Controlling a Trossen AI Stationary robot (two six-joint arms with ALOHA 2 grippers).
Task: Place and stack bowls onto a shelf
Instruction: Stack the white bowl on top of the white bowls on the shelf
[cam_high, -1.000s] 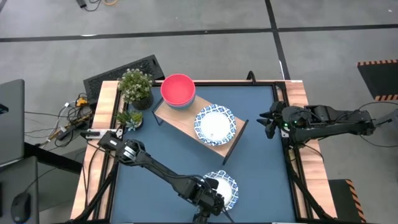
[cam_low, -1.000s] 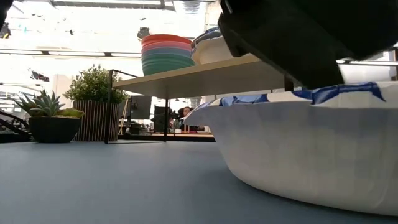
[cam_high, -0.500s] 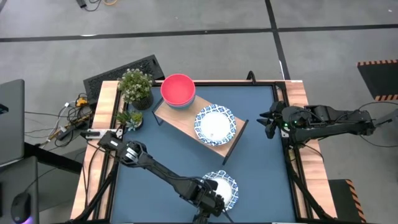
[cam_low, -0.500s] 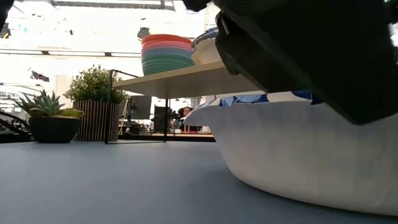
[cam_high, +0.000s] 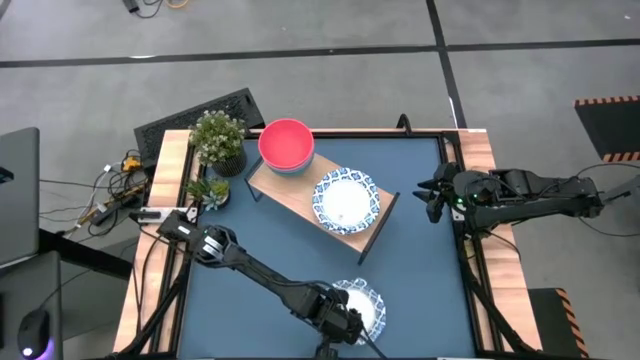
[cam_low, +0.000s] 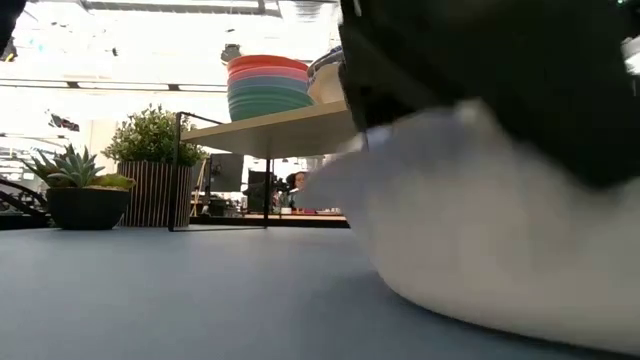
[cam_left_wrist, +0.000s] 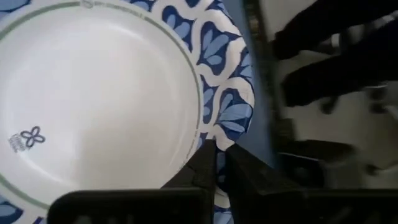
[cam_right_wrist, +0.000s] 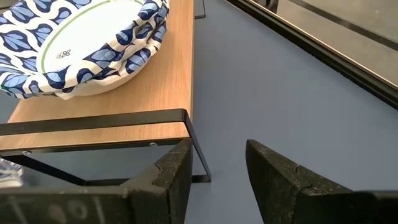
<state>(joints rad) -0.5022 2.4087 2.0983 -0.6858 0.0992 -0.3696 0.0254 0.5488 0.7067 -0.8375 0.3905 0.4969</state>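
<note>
A white bowl with a blue-patterned rim (cam_high: 364, 304) sits near the table's near edge and fills the low view (cam_low: 480, 250). My left gripper (cam_high: 344, 322) is shut on its rim. The light-wood shelf (cam_high: 298, 193) stands at the far middle. It carries a stack with a pink bowl on top (cam_high: 286, 145) and green below (cam_low: 268, 98). A second blue-rimmed white bowl (cam_high: 346, 200) also rests on the shelf. My right gripper (cam_high: 428, 193) waits open at the table's right edge, facing the shelf's end (cam_right_wrist: 124, 93). My left gripper pinches the bowl's blue-patterned rim (cam_left_wrist: 210, 138) between its two fingers, on the side toward the table's near left. The fingers come down on it from above, slanting. The bowl's underside (cam_low: 450, 300) is still at the tabletop.
Two potted plants (cam_high: 218, 140) (cam_high: 208, 190) stand left of the shelf at the far left. Black metal legs (cam_right_wrist: 193, 140) hold up the shelf's right end. The blue tabletop (cam_high: 420, 260) lies bare between shelf, bowl and right arm.
My left gripper has come down over the near bowl and shut on its rim. The bowl has shifted slightly and is blurred in the low view.
</note>
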